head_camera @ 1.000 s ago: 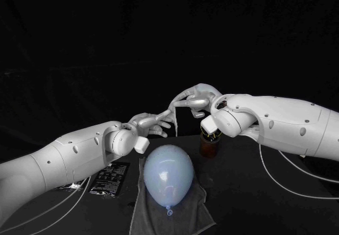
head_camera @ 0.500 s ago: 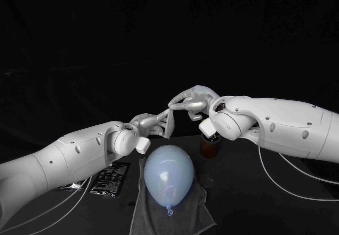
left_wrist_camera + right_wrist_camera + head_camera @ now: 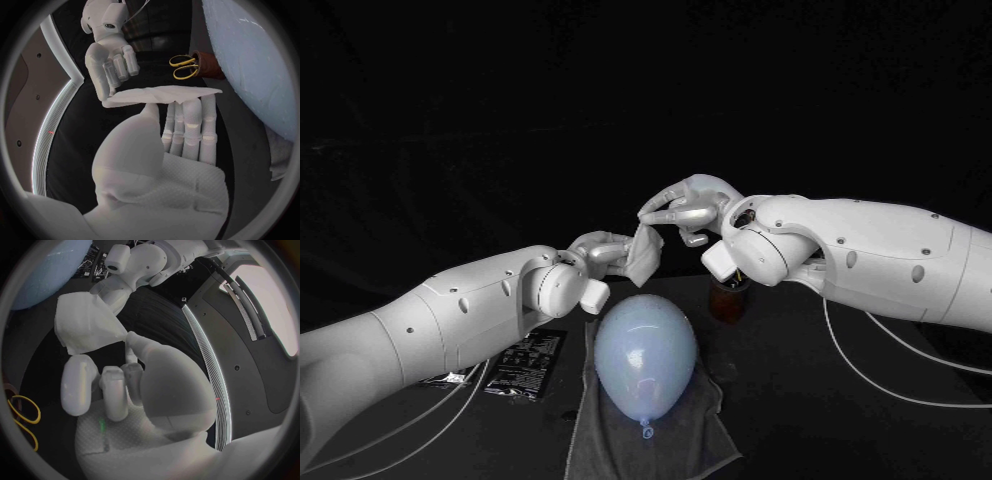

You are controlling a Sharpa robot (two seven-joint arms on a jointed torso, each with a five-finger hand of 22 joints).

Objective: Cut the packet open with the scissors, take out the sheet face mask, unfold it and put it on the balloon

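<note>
at the left of the table (image 3: 877, 430) the dark packet (image 3: 524, 365) lies flat, well apart from the work. above the balloon (image 3: 643, 358), which rests on a grey cloth (image 3: 678, 440), the left hand (image 3: 603, 256) holds the folded mask (image 3: 643, 255) by its lower part, between thumb and fingers. the right hand (image 3: 687, 208) pinches the mask's top edge, its other fingers curled. further right the scissors (image 3: 185, 67) stand in a brown cup (image 3: 727, 300). the step looks like unfolding. next the hands should draw apart gently, spreading the sheet without tearing it.
</note>
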